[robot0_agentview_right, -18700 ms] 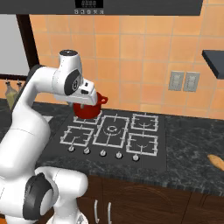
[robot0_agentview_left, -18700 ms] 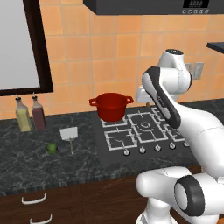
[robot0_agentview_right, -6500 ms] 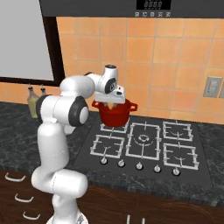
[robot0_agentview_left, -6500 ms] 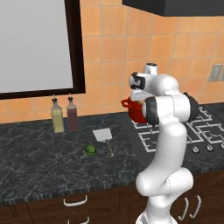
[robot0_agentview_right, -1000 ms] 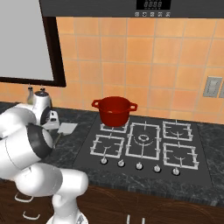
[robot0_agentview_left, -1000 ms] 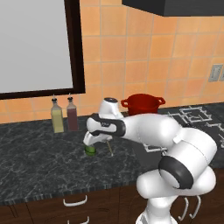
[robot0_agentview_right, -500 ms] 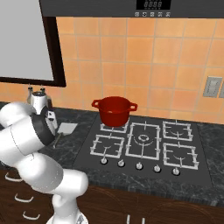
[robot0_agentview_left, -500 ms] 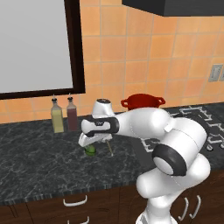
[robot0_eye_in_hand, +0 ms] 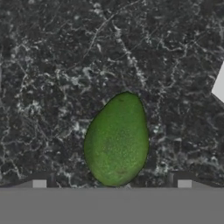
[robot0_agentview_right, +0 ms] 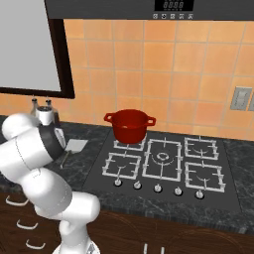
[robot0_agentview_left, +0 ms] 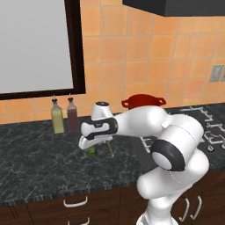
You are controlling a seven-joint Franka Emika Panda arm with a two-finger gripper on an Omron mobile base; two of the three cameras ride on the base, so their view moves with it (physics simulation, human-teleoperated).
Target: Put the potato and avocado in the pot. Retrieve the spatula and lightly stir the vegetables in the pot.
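The avocado [robot0_eye_in_hand: 117, 140] lies on the dark speckled counter, a green pear-shaped piece pointing away from the hand. My gripper [robot0_eye_in_hand: 111, 183] hangs right above it, open, with one fingertip [robot0_eye_in_hand: 39, 181] on each side and the fruit's wide end between them. From the left base view the gripper [robot0_agentview_left: 90, 147] covers only the top of the avocado [robot0_agentview_left: 91, 152]. The red pot [robot0_agentview_right: 130, 125] stands on the rear left burner, apart from the hand. The spatula's pale blade [robot0_agentview_right: 77, 145] rests on the counter beside the stove, its tan handle [robot0_agentview_left: 110, 149] just right of the hand. The potato is out of view.
Two bottles [robot0_agentview_left: 57, 121] stand against the tiled wall behind the avocado. The stove [robot0_agentview_right: 163, 166] with its knobs lies to the right. A window frame [robot0_agentview_left: 74, 48] rises above the counter. Drawers run under the counter's front edge.
The hand has shifted slightly left and sunk lower onto the avocado, jaws still wide. Earlier the base drove left and the arm swung over from the pot.
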